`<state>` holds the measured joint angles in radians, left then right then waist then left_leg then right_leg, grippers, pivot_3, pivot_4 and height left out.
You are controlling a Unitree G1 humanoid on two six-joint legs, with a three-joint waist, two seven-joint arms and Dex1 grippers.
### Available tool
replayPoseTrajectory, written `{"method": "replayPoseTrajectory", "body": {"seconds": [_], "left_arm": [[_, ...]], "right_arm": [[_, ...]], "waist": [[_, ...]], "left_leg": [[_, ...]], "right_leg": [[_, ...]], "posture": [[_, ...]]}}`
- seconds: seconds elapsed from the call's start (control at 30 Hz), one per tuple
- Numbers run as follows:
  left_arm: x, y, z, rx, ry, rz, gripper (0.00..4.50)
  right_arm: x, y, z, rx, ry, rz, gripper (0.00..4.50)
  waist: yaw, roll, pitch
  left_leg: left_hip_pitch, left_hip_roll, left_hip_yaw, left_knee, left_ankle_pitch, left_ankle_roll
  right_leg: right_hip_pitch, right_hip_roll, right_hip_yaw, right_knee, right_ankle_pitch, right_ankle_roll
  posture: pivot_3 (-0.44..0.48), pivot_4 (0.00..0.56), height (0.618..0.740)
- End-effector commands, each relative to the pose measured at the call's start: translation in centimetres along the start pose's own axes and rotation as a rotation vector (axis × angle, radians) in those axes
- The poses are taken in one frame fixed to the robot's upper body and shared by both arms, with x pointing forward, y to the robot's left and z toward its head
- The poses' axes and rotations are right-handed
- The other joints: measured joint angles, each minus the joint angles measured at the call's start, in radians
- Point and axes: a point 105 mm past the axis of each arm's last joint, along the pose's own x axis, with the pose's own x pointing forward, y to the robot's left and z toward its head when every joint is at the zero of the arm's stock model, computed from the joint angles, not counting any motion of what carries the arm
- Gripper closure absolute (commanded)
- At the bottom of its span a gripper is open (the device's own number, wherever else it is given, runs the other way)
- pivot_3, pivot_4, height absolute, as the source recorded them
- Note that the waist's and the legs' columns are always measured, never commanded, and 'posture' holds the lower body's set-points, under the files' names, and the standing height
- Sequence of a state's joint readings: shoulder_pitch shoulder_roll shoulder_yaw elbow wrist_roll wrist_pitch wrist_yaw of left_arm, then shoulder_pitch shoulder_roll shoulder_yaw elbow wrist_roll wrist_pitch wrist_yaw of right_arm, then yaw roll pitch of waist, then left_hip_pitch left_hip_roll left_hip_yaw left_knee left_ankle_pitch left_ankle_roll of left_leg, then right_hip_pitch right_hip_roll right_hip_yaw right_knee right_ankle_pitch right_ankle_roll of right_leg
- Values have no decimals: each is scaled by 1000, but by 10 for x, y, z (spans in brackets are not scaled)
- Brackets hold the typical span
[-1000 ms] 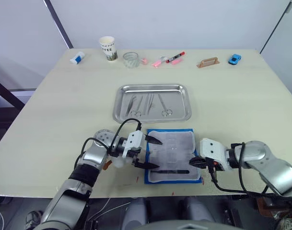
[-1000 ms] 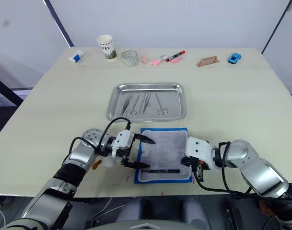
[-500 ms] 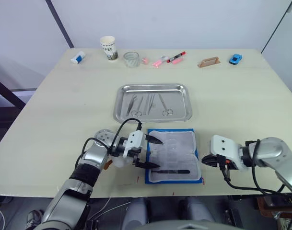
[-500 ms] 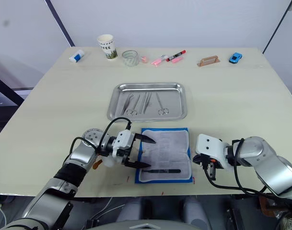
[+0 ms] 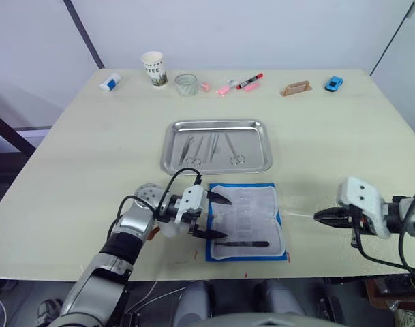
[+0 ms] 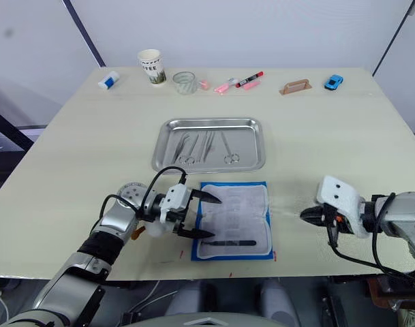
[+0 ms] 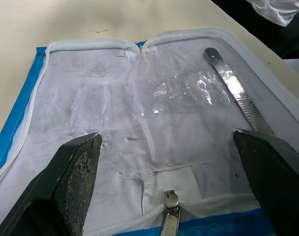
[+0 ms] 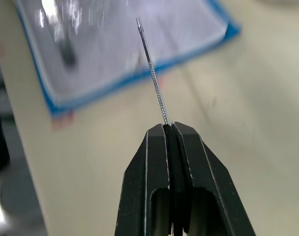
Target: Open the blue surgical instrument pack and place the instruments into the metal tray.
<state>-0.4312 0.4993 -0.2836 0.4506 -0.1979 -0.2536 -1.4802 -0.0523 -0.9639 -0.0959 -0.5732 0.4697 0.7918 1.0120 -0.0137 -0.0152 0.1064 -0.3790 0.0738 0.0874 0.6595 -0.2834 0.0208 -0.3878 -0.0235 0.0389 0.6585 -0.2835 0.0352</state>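
Observation:
The blue surgical instrument pack (image 5: 247,221) lies unfolded near the table's front edge, pale lining up. A dark instrument (image 5: 244,243) lies along its near edge. My left gripper (image 5: 224,218) stands open over the pack's left edge, nothing between its fingers. My right gripper (image 5: 321,216) is to the right of the pack, shut on a thin silver instrument (image 8: 154,78) that points back toward it. The metal tray (image 5: 217,123) sits just beyond the pack with several instruments (image 5: 197,147) in it.
Along the far edge stand a small white-and-blue bottle (image 5: 110,82), a paper cup (image 5: 152,68), a glass jar (image 5: 186,84), pink and red markers (image 5: 240,84), a brown handle-shaped piece (image 5: 296,88) and a blue toy car (image 5: 334,84). Bare table lies on either side of the tray.
My right gripper has moved right, away from the pack's right edge, carrying the thin silver instrument. The left gripper has stayed where it was.

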Motion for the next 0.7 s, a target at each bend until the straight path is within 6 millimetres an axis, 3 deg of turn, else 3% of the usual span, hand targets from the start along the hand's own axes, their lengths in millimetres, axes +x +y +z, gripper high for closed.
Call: {"method": "replayPoseTrajectory", "body": {"seconds": [0.03,0.27,0.5,0.7], "left_arm": [[5,-16,-27,-105,65,-33,0],[7,-16,-27,-105,60,-24,0],[8,-15,-27,-107,56,-11,0],[8,-11,-25,-107,53,-3,0]], "right_arm": [[9,-3,30,17,-121,-41,4420],[42,-22,73,123,-259,-153,4420],[77,-61,118,362,-353,-283,4420],[109,-89,131,514,-368,-374,4420]], "waist": [[0,1,0],[1,2,1],[0,4,1],[-1,5,1]], "left_leg": [[0,0,0,0,0,0],[-1,0,0,0,0,0],[-2,0,0,0,0,0],[-4,-1,0,0,0,0]], "right_leg": [[0,0,0,0,0,0],[0,0,0,0,0,0],[-3,0,0,2,0,0],[-4,0,2,2,0,0]], "posture": [[0,150,740],[0,150,740],[0,150,740],[0,150,740]]}}
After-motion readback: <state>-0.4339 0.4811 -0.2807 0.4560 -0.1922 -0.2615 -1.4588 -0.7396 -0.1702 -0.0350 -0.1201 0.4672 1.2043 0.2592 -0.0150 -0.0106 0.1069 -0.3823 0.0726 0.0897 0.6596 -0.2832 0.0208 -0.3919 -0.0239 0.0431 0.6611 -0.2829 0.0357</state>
